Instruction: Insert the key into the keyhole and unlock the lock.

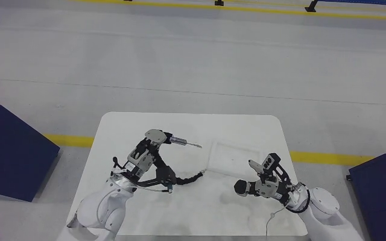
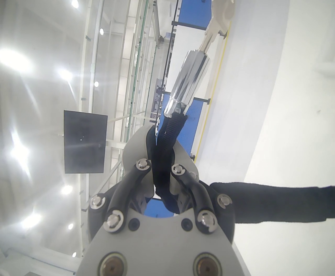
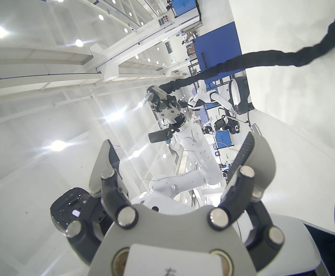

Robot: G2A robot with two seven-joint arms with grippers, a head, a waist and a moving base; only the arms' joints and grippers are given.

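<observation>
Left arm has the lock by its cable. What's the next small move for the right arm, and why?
Probably none: keep the right gripper still while the left arm moves the lock. The key looks already seated in the chrome lock, which the left gripper holds by its black cable; the right gripper is open, empty and well apart.

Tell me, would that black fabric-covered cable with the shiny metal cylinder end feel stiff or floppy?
Probably floppy: the black fabric-covered cable bends in loose curves away from the left gripper. The shiny metal cylinder at its end looks solid, so that end is likely heavier. Its polished surface may be slippery; the gripper is shut on the fabric.
</observation>
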